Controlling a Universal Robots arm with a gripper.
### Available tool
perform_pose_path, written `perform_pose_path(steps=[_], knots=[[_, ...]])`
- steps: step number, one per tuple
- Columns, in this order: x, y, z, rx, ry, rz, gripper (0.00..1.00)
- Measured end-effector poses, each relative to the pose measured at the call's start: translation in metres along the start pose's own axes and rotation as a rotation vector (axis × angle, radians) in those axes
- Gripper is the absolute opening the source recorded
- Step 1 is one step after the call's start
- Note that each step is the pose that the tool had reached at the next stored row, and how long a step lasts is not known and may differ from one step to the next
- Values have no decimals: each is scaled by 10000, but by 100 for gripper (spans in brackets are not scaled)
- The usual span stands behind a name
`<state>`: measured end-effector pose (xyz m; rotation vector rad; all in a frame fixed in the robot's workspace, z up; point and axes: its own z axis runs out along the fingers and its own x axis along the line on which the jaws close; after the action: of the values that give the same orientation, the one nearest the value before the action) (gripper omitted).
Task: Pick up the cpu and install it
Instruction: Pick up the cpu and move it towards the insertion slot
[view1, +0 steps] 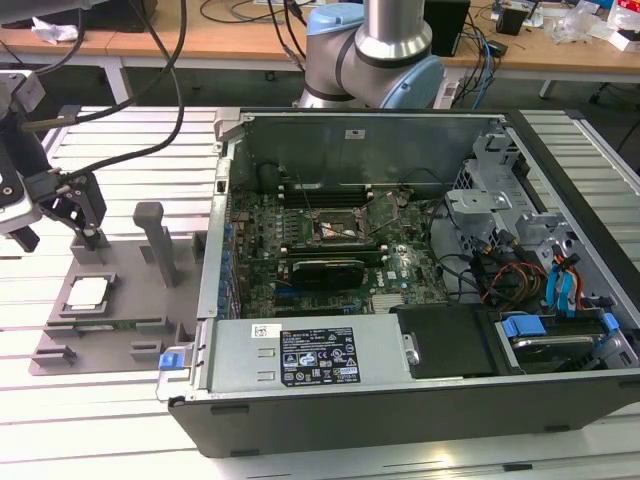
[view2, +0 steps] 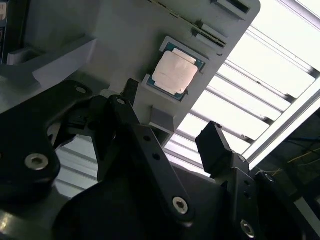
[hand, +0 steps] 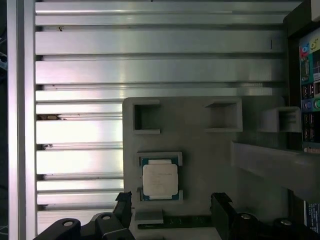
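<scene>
Gripper (hand: 172, 201) is noted with its two black fingers spread apart and nothing held between them; in both wrist views bare space is seen between the pads. It is poised above the grey fixture tray (hand: 200, 150), near one end of it, with no contact made. The cpu (hand: 160, 181) is seen lying flat in its square recess on that tray, pale metal lid upward, just ahead of the open fingers and roughly in line with the gap between them. A long thin green memory stick (hand: 175, 220) is seen lying in a slot of the same tray, just beside the cpu recess. The tray is set on a slatted aluminium table (view1: 100, 420), at the exterior view's left. Next to it, toward the exterior view's right, the open computer case (view1: 400, 400) is laid on its side with the motherboard exposed; the cpu socket (view1: 335, 228) near the board's middle is judged to be empty, though its detail cannot be made out well. Behind the case the arm's base (view1: 375, 50) is seen, and beyond that a wooden desk (view1: 200, 40) strewn with cables. Progress is judged early: pickup not yet made, carry and seating in the socket left undone.
</scene>
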<state>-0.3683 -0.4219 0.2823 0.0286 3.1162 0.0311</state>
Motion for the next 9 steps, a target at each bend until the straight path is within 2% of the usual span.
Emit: perform_pose_path(steps=[9], knots=[[2,-2,101,0,0,-1,74]])
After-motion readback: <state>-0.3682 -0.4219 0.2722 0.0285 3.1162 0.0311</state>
